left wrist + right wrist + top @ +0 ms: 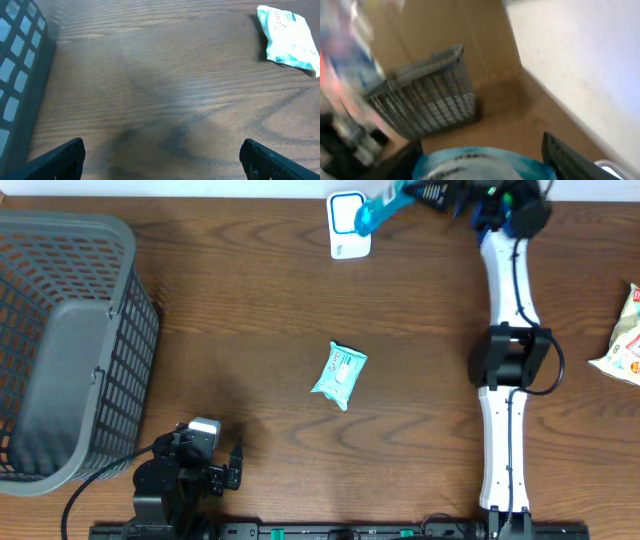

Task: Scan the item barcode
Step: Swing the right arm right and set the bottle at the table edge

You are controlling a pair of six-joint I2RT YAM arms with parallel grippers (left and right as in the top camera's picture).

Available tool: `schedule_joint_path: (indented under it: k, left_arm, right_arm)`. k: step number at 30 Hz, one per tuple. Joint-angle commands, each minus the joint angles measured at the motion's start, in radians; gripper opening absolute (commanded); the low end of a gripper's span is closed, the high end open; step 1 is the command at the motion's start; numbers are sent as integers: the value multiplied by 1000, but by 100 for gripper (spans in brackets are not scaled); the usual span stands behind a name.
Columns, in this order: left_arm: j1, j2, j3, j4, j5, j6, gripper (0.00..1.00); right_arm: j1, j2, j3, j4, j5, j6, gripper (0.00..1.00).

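1. At the far edge of the bench point(250, 300), the right tool point(412, 194) grips a blue item point(378, 212), its jaws closed partway around it.
2. Seen from overhead, the blue item hangs over the upper right corner of a white panel point(345, 242) with a blue-rimmed window. Whether the two touch cannot be told.
3. The right wrist view is blurred. It shows the item's pale blue surface low in the frame, between the two dark fingers point(565, 155).
4. Near the bench's front left corner, the left tool point(162, 155) is spread wide and holds nothing. Only bare wood shows between its fingers point(60, 160).
5. A teal packet point(340, 373) lies flat near the middle of the bench, well apart from both tools.
6. A grey mesh basket point(60, 350) stands at the left edge, just beside the left arm.
7. A snack bag point(625, 335) lies at the right edge, partly cut off by the frame.
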Motion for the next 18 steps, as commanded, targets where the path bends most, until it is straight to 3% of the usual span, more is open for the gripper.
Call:
schedule_joint_path:
  k: [1,5,15,18]
  left_arm:
    - [-3,-6,2,0,12,-9,99]
    - [-3,-6,2,0,12,-9,99]
    - [-3,-6,2,0,12,-9,99]
    - [-3,-6,2,0,12,-9,99]
  right_arm:
    - [-32,-22,126,-111,-12,134,37]
    - [-45,-72,181,-192,-12,137,40]
    - [-112,-412,180,-289,-13,121,43]
    - [-132,-505,180,-397,-13,21,43]
